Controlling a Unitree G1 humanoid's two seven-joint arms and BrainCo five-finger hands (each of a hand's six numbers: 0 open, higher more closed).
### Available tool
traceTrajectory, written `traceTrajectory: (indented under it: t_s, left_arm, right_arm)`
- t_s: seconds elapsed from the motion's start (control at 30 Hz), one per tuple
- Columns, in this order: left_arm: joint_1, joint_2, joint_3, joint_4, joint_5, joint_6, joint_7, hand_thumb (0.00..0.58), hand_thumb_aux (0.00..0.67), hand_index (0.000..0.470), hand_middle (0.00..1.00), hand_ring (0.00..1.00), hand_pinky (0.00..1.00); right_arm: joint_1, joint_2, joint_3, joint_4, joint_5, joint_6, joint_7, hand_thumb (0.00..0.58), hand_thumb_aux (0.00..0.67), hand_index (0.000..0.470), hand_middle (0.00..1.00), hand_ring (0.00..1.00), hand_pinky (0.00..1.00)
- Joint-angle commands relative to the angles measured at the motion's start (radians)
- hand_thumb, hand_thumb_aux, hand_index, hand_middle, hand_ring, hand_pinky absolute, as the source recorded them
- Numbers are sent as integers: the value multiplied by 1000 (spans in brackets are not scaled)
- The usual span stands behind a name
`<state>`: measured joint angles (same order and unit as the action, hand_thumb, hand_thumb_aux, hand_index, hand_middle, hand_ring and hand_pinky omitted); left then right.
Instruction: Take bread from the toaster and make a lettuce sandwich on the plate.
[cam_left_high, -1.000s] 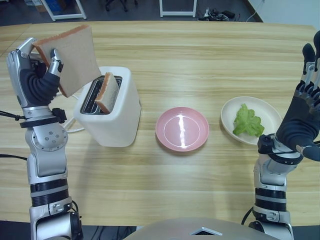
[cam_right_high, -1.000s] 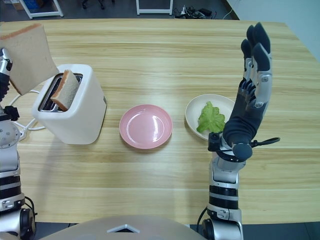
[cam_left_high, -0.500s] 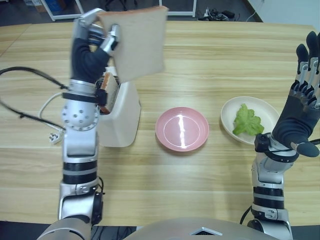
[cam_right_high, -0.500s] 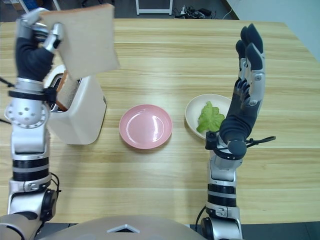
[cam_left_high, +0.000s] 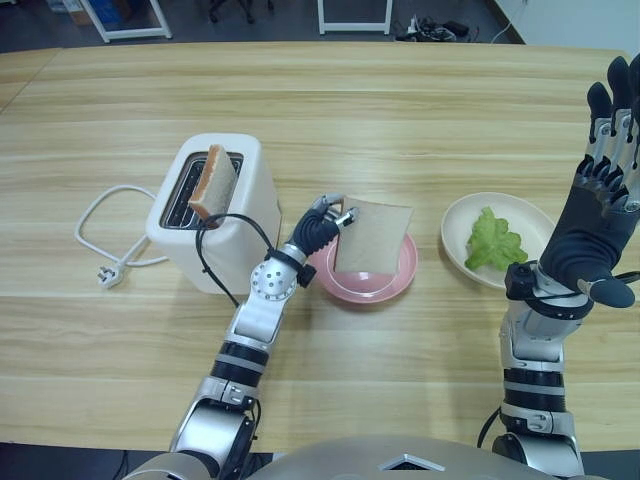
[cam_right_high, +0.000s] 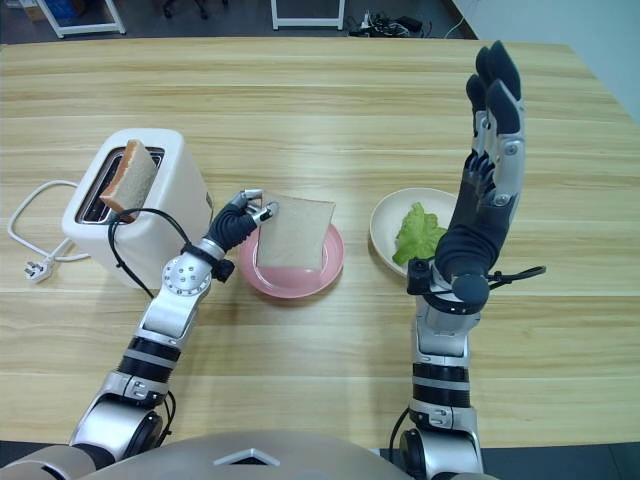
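Right now your left hand (cam_left_high: 320, 224) is low over the table (cam_left_high: 330, 110), just to the right of the toaster (cam_left_high: 228, 240), with its fingers closed on the left edge of a bread slice (cam_left_high: 372, 236). That slice sits tilted over the pink plate (cam_left_high: 384, 291), covering most of the dish so that you see just the near rim and a sliver on the right. You cannot tell from either eye whether the bread's lower edge is touching the plate or hanging just above it. The toaster stands upright to the left of the plate, close beside it but apart. A second slice (cam_left_high: 212, 183) sticks up out of one of its slots, leaning at an angle with its crust showing. The toaster's white cord (cam_left_high: 98, 213) curls across the wood on the far left and ends in a plug (cam_left_high: 107, 276) lying flat on the table. On your right, a leaf of lettuce (cam_left_high: 496, 243) lies in a white dish (cam_left_high: 541, 222), which stands near the pink plate with bare wood between them. Your right hand (cam_right_high: 487, 190) is raised beside that dish, fingers stretched straight and pointing up, spread and holding nothing. It is clear of both the lettuce and the dish.
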<state>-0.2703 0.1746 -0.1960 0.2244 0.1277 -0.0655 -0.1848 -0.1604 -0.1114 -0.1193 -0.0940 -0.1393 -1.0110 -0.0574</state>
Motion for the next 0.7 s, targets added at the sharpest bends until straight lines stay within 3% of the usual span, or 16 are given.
traceTrajectory:
  t_s: [0.03, 0.23, 0.27, 0.3, 0.33, 0.7]
  left_arm:
    - [-3, 9, -5, 117, 55, -52, 44, 580, 670, 470, 1000, 1000, 1000]
    - [-44, 36, -37, 256, 169, -175, 127, 580, 670, 470, 1000, 1000, 1000]
    - [-47, 49, -54, 268, 203, -199, 141, 580, 670, 470, 537, 537, 537]
    - [-48, 56, -66, 273, 233, -218, 164, 366, 263, 184, 0, 0, 0]
    - [-52, 64, -77, 277, 263, -234, 186, 0, 0, 0, 0, 0, 0]
    - [-98, 139, -116, 170, 600, -289, 572, 0, 0, 0, 0, 0, 0]
  right_arm:
    - [-9, 5, 5, 6, -6, 1, 0, 0, 0, 0, 0, 0, 0]
    - [-10, 0, 7, 6, 0, -2, 4, 0, 0, 0, 0, 0, 0]
    - [-9, -1, 7, 5, -1, -2, 5, 0, 0, 0, 0, 0, 0]
    - [-8, -2, 7, 3, 0, -2, 6, 0, 0, 0, 0, 0, 0]
    - [-7, -2, 7, 2, 0, -2, 6, 0, 0, 0, 0, 0, 0]
    - [1, -4, 17, -8, 8, -14, 12, 0, 0, 0, 0, 0, 0]
